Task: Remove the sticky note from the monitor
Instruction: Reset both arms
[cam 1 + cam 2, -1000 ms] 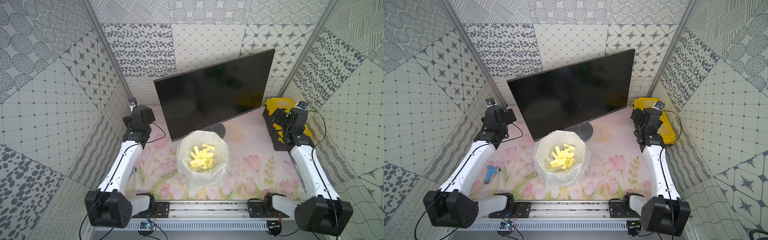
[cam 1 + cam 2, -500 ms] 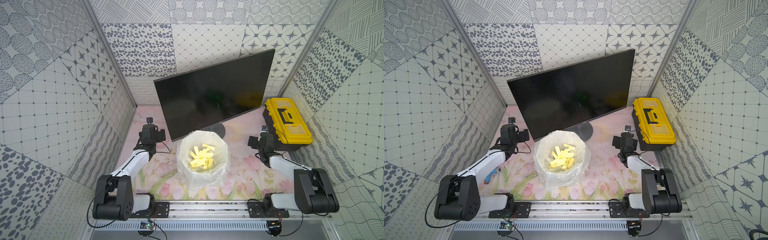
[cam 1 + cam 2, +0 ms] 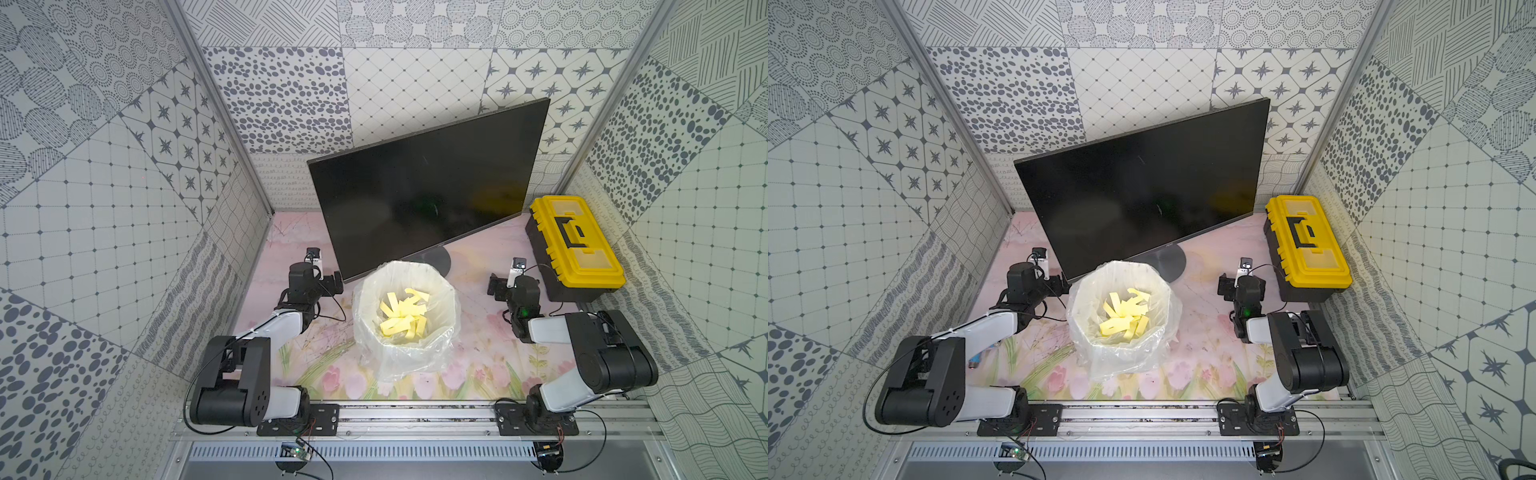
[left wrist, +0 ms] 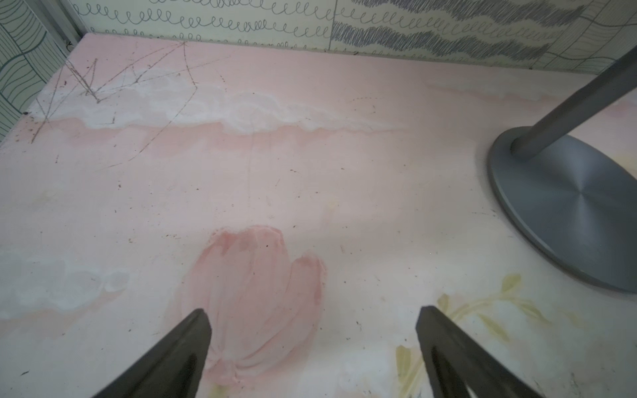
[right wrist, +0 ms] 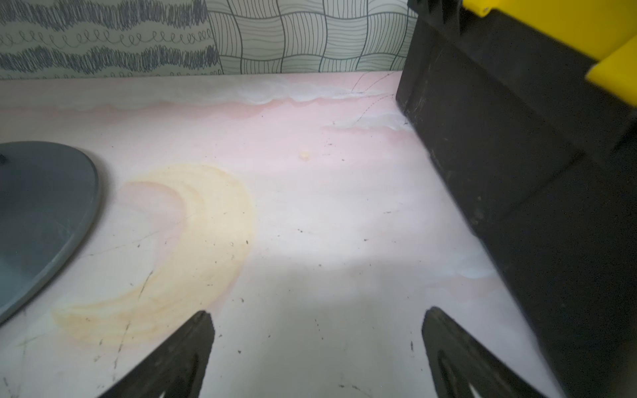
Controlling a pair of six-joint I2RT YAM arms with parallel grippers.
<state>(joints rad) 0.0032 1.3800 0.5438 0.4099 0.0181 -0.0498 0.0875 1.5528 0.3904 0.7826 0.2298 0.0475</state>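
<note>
Two claws, left claw (image 4: pixel 313 318) and right claw (image 5: pixel 317 315), hung open and empty over the surface (image 4: pixel 310 172), seemingly parked: the monitor (image 3: pixel 424 187) beyond them showed no sticky note, and yellow slips (image 3: pixel 401 318) lay in the bin (image 3: pixel 449 332) between them.

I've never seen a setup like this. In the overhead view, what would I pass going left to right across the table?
Left arm's wrist, jaws open → plastic-lined bin of yellow paper strips → right arm's wrist, jaws open → yellow-and-black toolbox.
</note>
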